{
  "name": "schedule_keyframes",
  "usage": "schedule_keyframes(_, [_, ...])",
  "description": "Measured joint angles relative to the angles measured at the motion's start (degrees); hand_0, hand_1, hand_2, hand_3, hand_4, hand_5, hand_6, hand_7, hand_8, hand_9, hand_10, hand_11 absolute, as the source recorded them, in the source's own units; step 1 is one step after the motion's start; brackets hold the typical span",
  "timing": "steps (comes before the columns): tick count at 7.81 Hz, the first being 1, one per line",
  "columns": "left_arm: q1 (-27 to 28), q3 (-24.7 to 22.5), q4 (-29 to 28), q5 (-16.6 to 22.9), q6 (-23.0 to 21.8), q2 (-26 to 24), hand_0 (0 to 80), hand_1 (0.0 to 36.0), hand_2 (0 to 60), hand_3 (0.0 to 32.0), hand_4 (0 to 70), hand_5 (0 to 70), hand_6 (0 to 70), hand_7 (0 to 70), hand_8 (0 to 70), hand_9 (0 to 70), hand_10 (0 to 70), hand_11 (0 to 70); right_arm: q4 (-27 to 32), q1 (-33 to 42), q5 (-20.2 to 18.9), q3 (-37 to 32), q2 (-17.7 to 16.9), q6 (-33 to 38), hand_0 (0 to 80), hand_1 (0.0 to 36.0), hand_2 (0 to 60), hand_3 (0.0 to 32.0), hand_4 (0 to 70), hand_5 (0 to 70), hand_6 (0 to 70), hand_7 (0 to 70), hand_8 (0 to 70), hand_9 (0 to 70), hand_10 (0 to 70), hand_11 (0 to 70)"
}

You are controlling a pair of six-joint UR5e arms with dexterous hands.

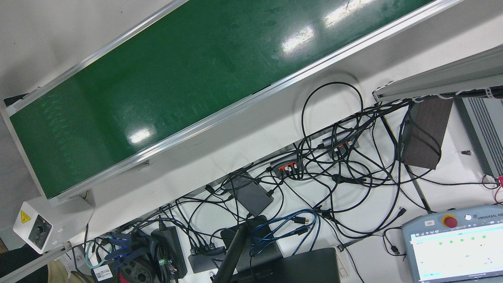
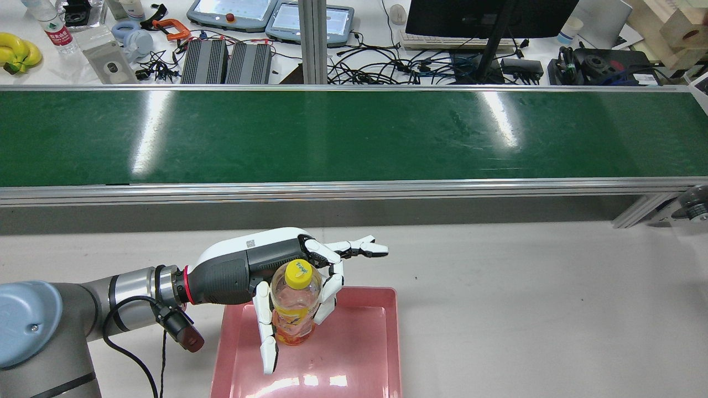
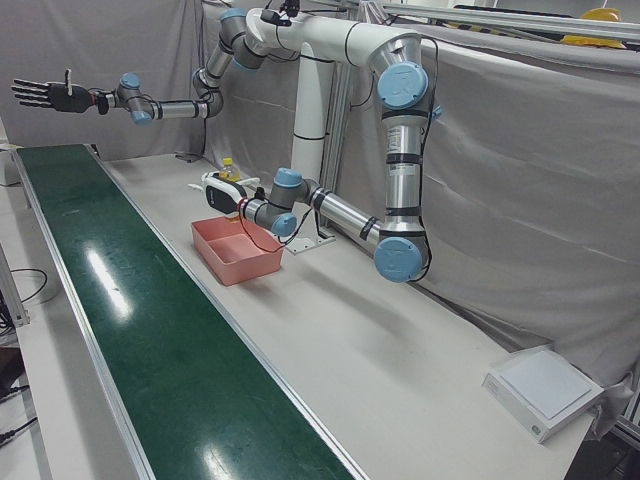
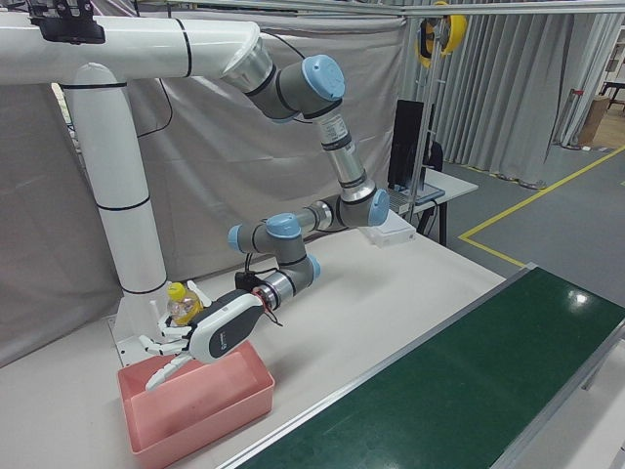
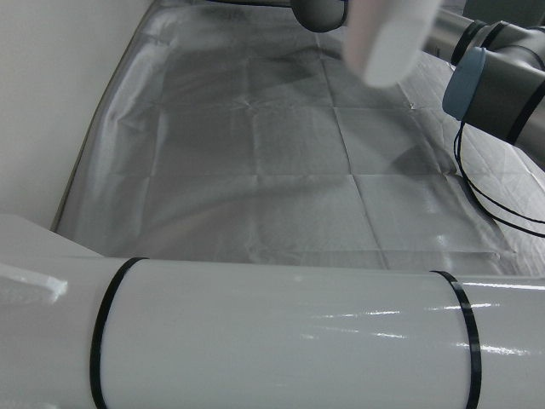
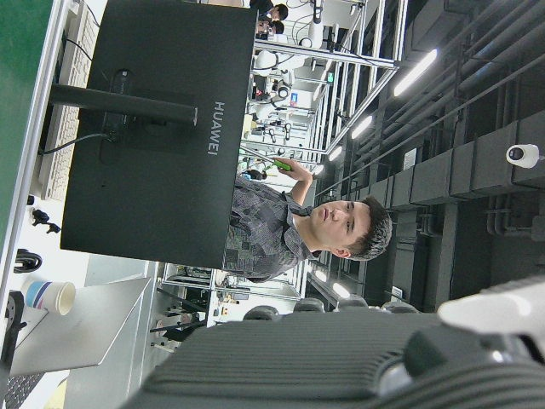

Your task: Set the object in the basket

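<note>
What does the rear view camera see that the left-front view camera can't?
Only the rear view shows the desk behind the belt: bananas, a monitor and tangled cables. Only the left-front view shows the right hand, open and raised high at the belt's far end, and a white box. Both show the left hand holding the yellow-capped bottle over the pink basket, beside the green belt.

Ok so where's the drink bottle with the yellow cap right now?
In the rear view the bottle is at lower left, upright in the left hand, held over the far end of the pink basket.
</note>
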Motion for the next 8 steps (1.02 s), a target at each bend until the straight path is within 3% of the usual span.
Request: schedule_keyframes(8, [-0.3, -0.1, -0.3, -0.1, -0.6, -0.7, 80.0, 16.1, 0.0, 0.0, 0.0, 0.3, 0.0, 3.4, 0.0, 0.0, 0.0, 2.2, 0.0, 0.0, 0.1, 0.0, 0.0, 0.0, 0.0, 0.0, 0.0, 0.0, 0.0, 0.0, 0.0, 0.0, 0.0, 0.0, 0.0, 0.0])
